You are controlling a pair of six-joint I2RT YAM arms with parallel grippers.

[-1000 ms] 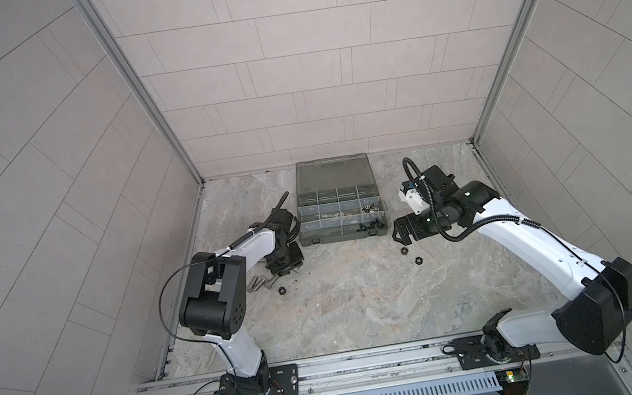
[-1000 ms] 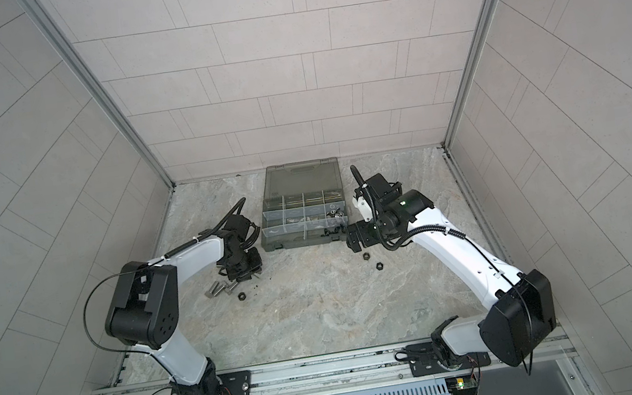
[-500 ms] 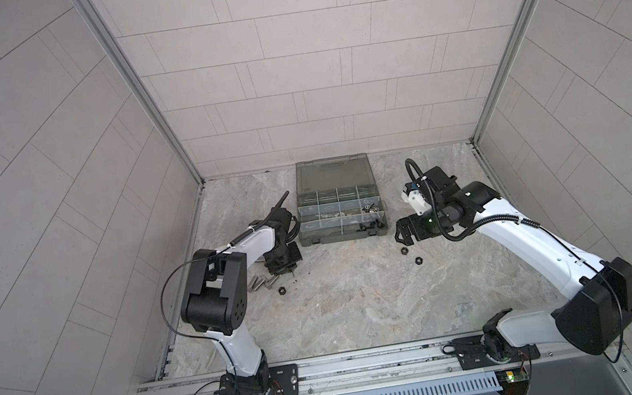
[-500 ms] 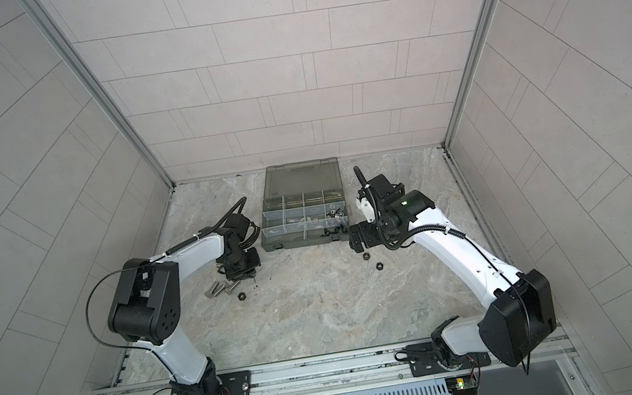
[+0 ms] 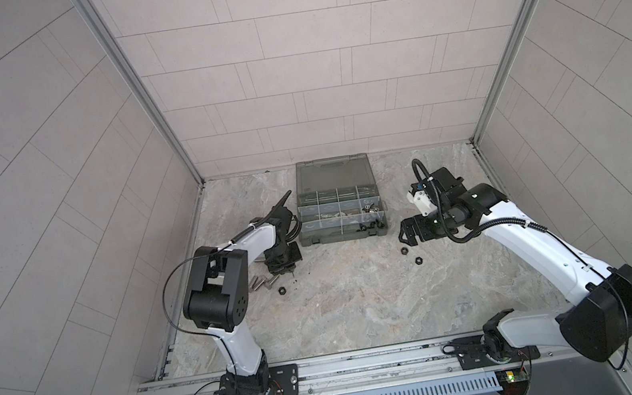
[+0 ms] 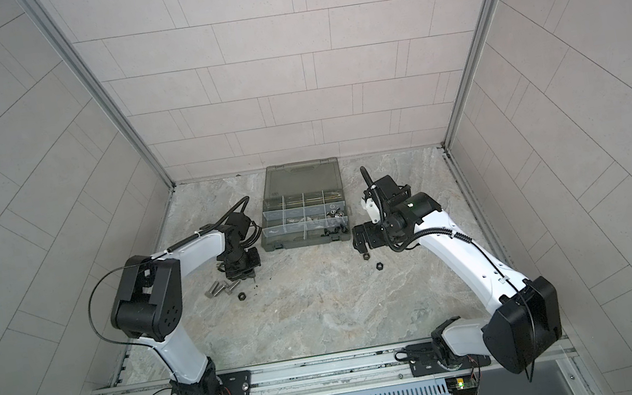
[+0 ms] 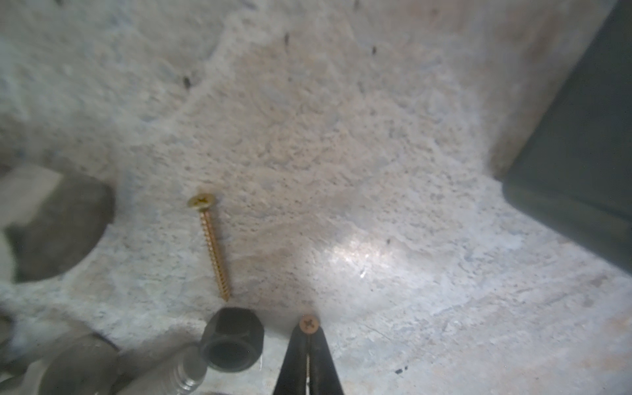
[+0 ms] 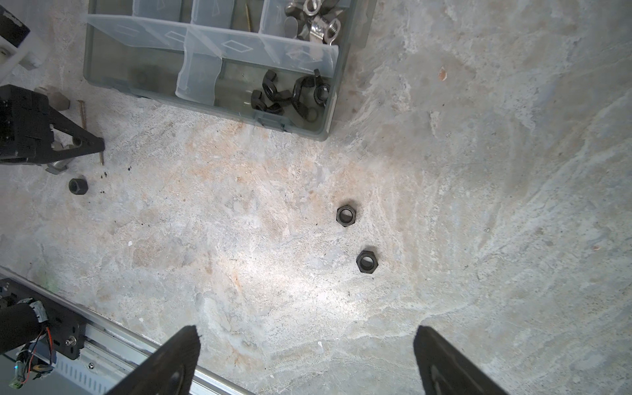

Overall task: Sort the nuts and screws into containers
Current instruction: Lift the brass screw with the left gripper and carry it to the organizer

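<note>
while left pincer [image 7: 308,338] clamps screw [image 7: 309,323], nut [image 7: 232,339] beside

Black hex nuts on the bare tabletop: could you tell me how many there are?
4. Two nuts lie close together near the right gripper; two more lie beside the left gripper. More may be hidden beneath it.

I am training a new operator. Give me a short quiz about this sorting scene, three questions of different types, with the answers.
1. True or false: the left gripper is shut on a gold screw.
2. How many black hex nuts lie on the tabletop, outside the organizer case?
3. What lies in the case's corner compartment nearest the right gripper? A) silver bolts B) black wing nuts C) gold screws

Key: 1 true; 2 four; 3 B.
</note>
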